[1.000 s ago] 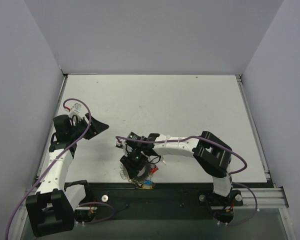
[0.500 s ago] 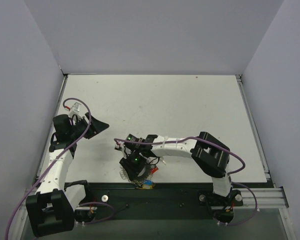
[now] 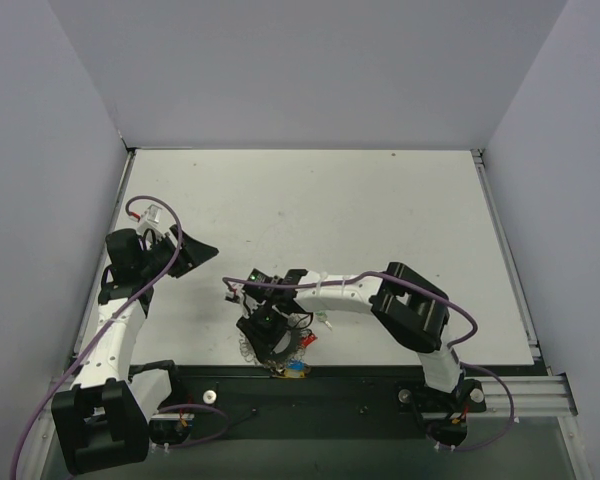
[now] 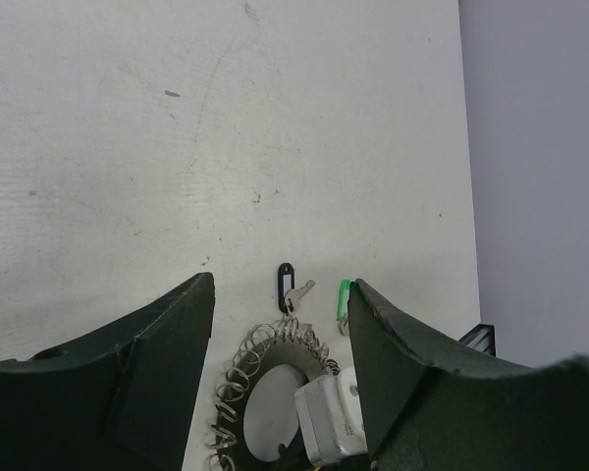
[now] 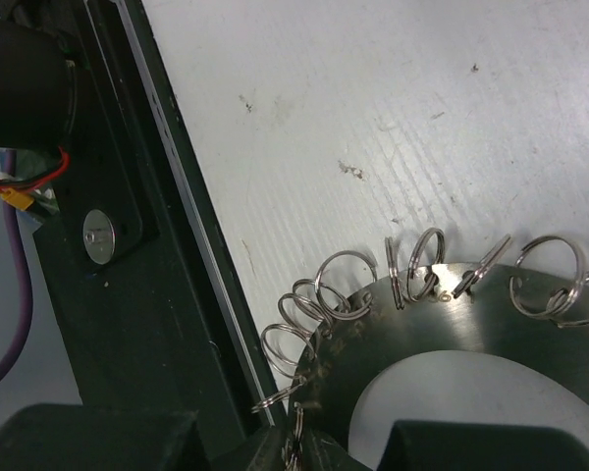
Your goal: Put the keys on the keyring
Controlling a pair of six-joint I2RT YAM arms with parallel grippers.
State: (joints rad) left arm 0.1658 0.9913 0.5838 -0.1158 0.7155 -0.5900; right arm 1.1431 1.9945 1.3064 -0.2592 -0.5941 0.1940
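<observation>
The keyring point(image 5: 452, 334) is a flat silvery plate with a wide hole and small split rings point(image 5: 339, 280) along its rim. It lies near the table's front edge point(image 3: 250, 350). My right gripper point(image 5: 294, 446) hangs low over it with its jaws narrow, straddling the plate's band, and a gap still shows beside the right finger point(image 5: 491, 446). A red key point(image 3: 308, 340) and a blue key point(image 3: 296, 369) lie by the ring. In the left wrist view a black-tagged key point(image 4: 286, 287) touches the rim and a green key point(image 4: 344, 297) lies beside it. My left gripper point(image 3: 187, 256) stands open and empty, far left.
The table's front edge and a dark metal rail point(image 5: 128, 196) run just beside the keyring. The rail carries a bolt point(image 5: 98, 237) and loose wires point(image 5: 20, 191). Grey walls close in the white table point(image 3: 380, 210) on three sides.
The right gripper's jaws have drawn closer together over the keyring's band, and the right arm has shifted slightly left. The left arm has not moved.
</observation>
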